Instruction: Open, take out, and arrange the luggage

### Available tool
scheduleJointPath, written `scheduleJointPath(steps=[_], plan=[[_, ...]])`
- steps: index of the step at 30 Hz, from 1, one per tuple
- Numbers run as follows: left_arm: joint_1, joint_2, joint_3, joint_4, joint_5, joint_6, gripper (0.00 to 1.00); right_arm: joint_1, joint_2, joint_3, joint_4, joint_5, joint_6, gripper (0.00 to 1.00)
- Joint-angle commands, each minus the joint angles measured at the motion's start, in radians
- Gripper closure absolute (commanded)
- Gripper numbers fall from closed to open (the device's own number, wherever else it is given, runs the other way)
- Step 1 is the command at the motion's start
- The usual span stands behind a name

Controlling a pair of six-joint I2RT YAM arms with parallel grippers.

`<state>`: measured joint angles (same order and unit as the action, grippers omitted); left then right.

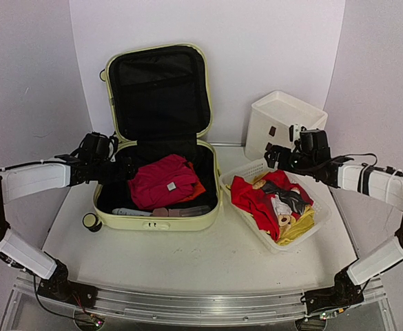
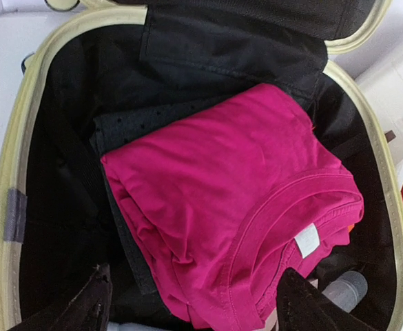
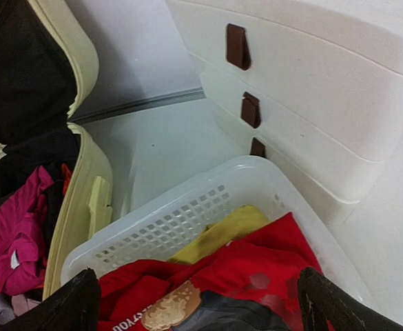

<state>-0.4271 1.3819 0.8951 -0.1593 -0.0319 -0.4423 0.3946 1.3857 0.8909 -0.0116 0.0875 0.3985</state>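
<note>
The pale yellow-green luggage (image 1: 156, 222) lies open on the table, lid (image 1: 158, 89) upright, black lining showing. A folded magenta shirt (image 1: 161, 181) lies inside on dark clothes, beside a clear bottle (image 2: 349, 289); the shirt also fills the left wrist view (image 2: 235, 207). My left gripper (image 1: 124, 169) hovers over the case's left side, open and empty, fingers (image 2: 91, 303) astride the shirt's near edge. My right gripper (image 1: 275, 156) hovers over the far end of the white mesh basket (image 1: 246, 170), open and empty, above red clothes (image 3: 256, 265).
The basket holds red, yellow and dark clothes (image 1: 277, 203), right of the luggage. A white three-drawer box (image 1: 284, 121) stands behind it, brown handles (image 3: 237, 46) facing the basket. A black caster wheel (image 1: 91, 221) sticks out at the luggage's front left.
</note>
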Motion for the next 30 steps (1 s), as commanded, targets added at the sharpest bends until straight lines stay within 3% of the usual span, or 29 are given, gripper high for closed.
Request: scheduleJointPath(steps=[1,8,15,19,25,27,30], plan=[[0.009,0.099,0.16,-0.19,0.11,-0.058,0.22,0.054,0.081,0.177,-0.09,-0.178,0.028,0.02],[0.013,0.182,0.174,-0.187,0.167,-0.141,0.4,0.254,0.223,0.362,-0.161,-0.098,0.017,0.06],[0.014,0.227,0.156,-0.137,0.133,-0.172,0.4,0.359,0.408,0.567,-0.208,-0.119,0.039,0.08],[0.015,0.277,0.175,-0.13,0.129,-0.174,0.4,0.399,0.526,0.729,-0.263,-0.114,0.042,0.15],[0.017,0.339,0.21,-0.129,0.115,-0.179,0.4,0.416,0.611,0.821,-0.271,-0.116,0.061,0.17],[0.017,0.349,0.219,-0.125,0.114,-0.179,0.45,0.419,0.63,0.838,-0.271,-0.117,0.061,0.18],[0.017,0.346,0.233,-0.121,0.109,-0.174,0.62,0.421,0.655,0.863,-0.271,-0.119,0.062,0.19]])
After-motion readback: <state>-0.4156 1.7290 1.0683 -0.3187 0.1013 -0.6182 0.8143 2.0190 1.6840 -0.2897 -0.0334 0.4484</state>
